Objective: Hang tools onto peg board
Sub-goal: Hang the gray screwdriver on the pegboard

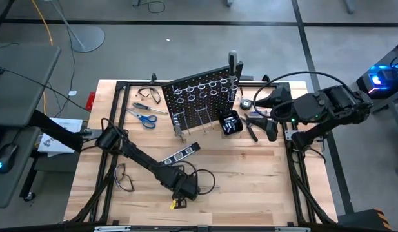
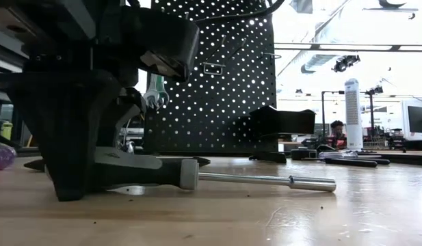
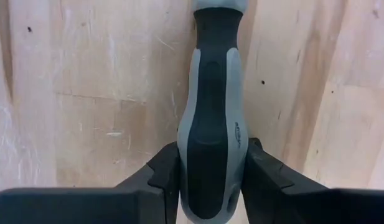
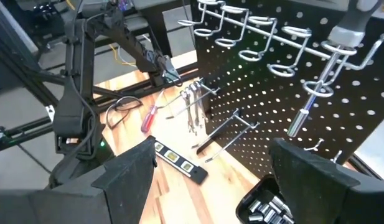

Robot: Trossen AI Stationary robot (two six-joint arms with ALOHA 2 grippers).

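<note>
Grey/black-handled screwdriver (image 3: 211,143) lies on the table, clasped by left pincer (image 3: 210,180).

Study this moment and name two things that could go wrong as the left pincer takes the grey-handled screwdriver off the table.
1. The left pincer grips the screwdriver near the handle's butt end, so the long shaft might droop or swing on lifting.
2. A spirit level lies between it and the peg board; a low carry could snag it.
</note>
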